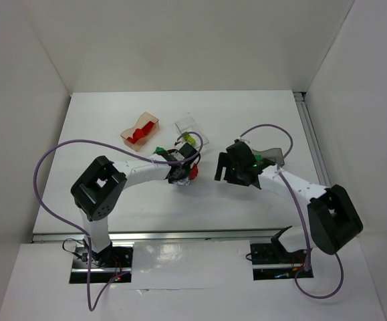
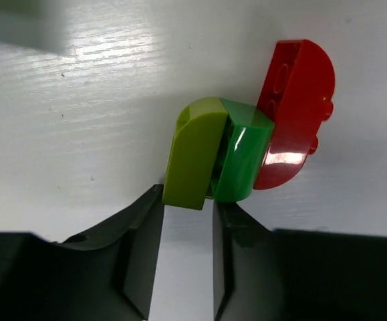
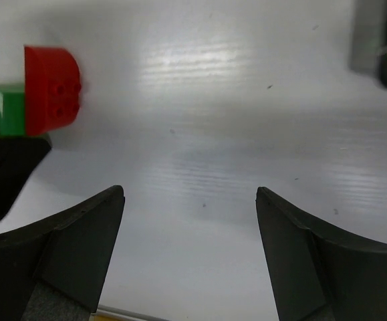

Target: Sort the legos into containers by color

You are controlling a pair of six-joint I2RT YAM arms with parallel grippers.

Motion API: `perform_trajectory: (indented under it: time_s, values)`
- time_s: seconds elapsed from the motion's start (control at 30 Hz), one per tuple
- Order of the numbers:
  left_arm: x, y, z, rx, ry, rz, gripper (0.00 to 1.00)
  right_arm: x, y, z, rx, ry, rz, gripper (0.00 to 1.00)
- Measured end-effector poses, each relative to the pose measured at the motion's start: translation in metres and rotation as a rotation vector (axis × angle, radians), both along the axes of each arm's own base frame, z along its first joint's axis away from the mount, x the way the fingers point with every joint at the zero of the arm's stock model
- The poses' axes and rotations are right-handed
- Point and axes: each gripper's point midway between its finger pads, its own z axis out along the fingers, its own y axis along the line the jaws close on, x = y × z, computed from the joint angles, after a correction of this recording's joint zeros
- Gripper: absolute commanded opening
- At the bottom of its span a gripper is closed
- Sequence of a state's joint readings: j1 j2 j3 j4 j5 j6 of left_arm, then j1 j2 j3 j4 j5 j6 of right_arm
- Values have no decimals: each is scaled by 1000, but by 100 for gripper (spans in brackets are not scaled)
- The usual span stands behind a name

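While the left gripper [image 2: 188, 200] is hovering, jaws narrowly apart, at the end of a yellow-green rounded plastic brick [image 2: 194, 152], that brick is lying on the white table [image 2: 79, 100], pressed against a dark green plastic brick [image 2: 243, 157] and a red rounded studded brick [image 2: 293, 114]; the right gripper [image 3: 190, 197] is hanging over the table, jaws wide apart

1. You can read no text, label, brand, number or sign in any of the three views
2. On the red rounded plastic brick [image 2: 293, 114], seen close from the left wrist, you can make out no lettering on its glossy faces or studs
3. The orange-tinted see-through plastic tub [image 1: 126, 134] is too small in the top view for you to tell any marking
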State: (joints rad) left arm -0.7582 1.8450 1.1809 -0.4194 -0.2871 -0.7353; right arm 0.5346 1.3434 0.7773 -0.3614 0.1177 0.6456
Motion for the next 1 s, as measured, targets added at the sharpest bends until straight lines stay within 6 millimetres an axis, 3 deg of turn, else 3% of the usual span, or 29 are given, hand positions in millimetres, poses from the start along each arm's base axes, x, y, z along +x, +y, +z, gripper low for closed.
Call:
perform_trajectory:
  time_s: [0.13, 0.33, 0.47, 0.67, 1.0]
  values:
    - [3, 1, 1, 6, -12, 1, 23, -10, 24, -19, -15, 61, 67, 87]
    - [5, 3, 1, 21, -22, -8, 5, 8, 50, -8, 59, 23, 30, 87]
    - [5, 4, 1, 29, -24, -10, 5, 30, 66, 0, 115, 3, -28, 85]
    - [8, 10, 3, 25, -25, 8, 9, 43, 81, -11, 119, 10, -20, 83]
    - [27, 71, 43, -77, -30, 171, 16, 47, 122, -25, 5, -22, 325, 84]
